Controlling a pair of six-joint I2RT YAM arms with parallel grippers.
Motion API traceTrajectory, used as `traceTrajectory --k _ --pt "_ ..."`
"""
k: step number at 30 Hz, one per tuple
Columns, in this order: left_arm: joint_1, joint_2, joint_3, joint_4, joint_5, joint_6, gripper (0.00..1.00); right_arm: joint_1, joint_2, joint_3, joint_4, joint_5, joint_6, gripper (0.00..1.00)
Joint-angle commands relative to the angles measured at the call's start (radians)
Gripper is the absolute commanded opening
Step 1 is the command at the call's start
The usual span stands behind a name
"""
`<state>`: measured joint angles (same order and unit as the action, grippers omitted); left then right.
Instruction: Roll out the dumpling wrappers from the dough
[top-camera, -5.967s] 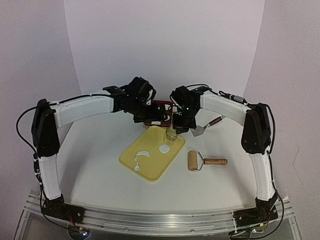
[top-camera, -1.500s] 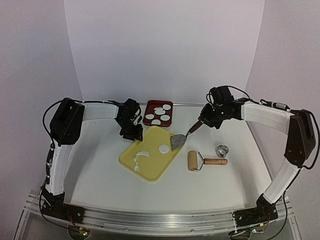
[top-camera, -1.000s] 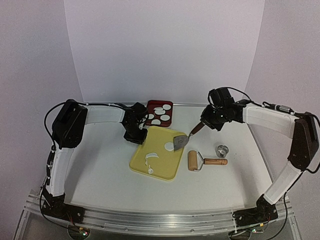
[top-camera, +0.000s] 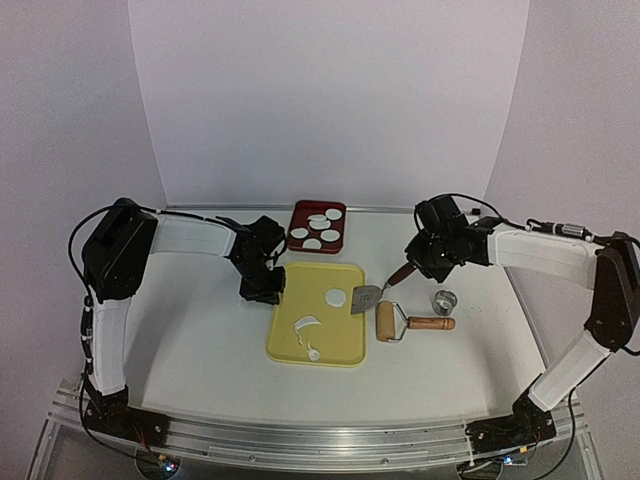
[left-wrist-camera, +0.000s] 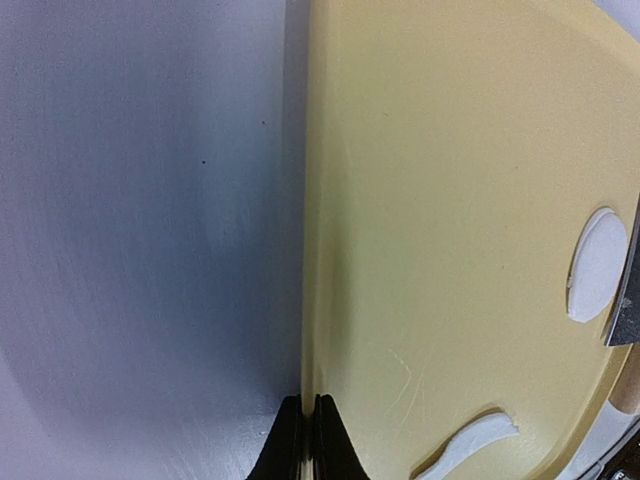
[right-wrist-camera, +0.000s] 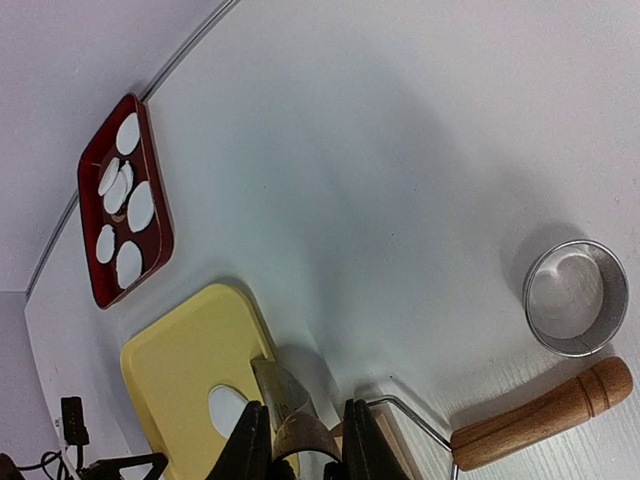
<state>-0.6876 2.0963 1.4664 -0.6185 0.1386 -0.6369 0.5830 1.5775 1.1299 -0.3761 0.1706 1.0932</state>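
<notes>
Several wrappers (top-camera: 316, 221) in red tray (top-camera: 303, 212); one more wrapper (top-camera: 336, 296), dough (top-camera: 306, 323) on yellow board (top-camera: 330, 340); left gripper (left-wrist-camera: 305, 440) pinches board; right gripper (right-wrist-camera: 298, 435) clenches spatula (top-camera: 366, 296)

One of the dumpling wrappers (top-camera: 336, 297), a thin, flat, round white disc, lies alone on the yellow board (top-camera: 340, 335). It is to the right of the left gripper (top-camera: 268, 292), which pinches the board's left edge, and just beside the blade of the spatula (top-camera: 366, 296) held in the right gripper (top-camera: 412, 265). Several more alike lie flat in the red tray (top-camera: 308, 207), farther out than both grippers and between them. The dough (top-camera: 305, 323) is a thin curled white scrap with a smaller bit below it, on the same board, to the right of the left gripper and nearer the arm bases.
</notes>
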Motion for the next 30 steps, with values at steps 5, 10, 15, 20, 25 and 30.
traceTrajectory --k 5,10,15,20,25,30 --pt "-0.010 0.001 -0.058 -0.069 0.065 -0.017 0.00 0.048 0.105 -0.017 -0.014 0.030 0.097 0.00" --pt "-0.010 0.008 -0.043 -0.072 0.081 -0.010 0.00 0.067 0.143 -0.038 0.014 0.026 0.136 0.00" --pt "-0.010 0.023 -0.029 -0.078 0.098 -0.004 0.00 0.073 0.177 -0.042 0.054 -0.002 0.132 0.00" --pt "-0.010 0.027 -0.031 -0.065 0.113 0.000 0.00 0.074 0.261 0.009 0.086 -0.090 0.090 0.00" --pt "-0.010 0.027 -0.032 -0.062 0.118 0.000 0.00 0.078 0.312 0.044 0.110 -0.112 0.079 0.00" --pt "-0.010 0.026 -0.026 -0.063 0.122 0.001 0.00 0.078 0.362 0.089 0.122 -0.126 0.059 0.00"
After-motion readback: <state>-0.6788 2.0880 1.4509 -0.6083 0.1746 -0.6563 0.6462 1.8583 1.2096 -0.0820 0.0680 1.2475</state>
